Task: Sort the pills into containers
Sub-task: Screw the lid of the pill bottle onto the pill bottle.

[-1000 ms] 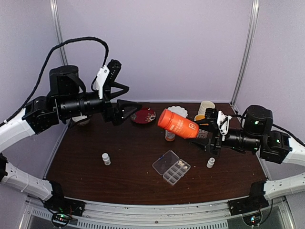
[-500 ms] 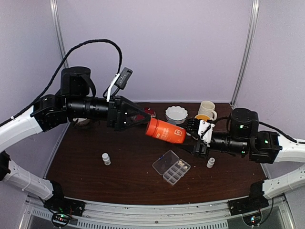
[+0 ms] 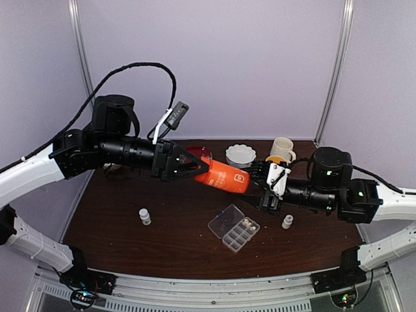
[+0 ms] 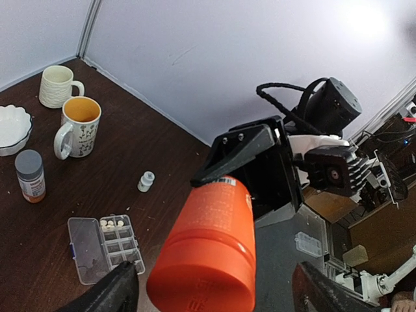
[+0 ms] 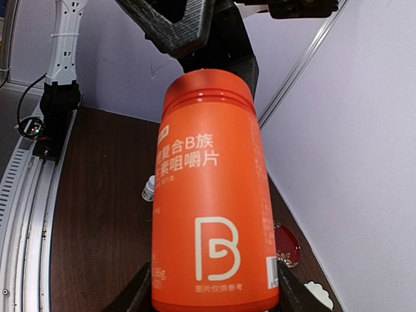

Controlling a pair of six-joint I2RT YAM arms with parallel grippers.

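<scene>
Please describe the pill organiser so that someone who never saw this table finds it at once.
On the dark brown table, look at the near middle, below the orange bottle held in the air in the overhead view. The organiser box lies there with its lid open. Unlike the upright white vial to its right, it is flat, clear and rectangular.

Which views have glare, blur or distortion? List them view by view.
Top view: even, soft light, no glare, but the pills in the box are too small to tell apart. Left wrist view: a blown-out bright patch on the wall at top right; the near end of the bottle looks slightly soft. Right wrist view: the bottle fills the frame, its label sharp, light even.
</scene>
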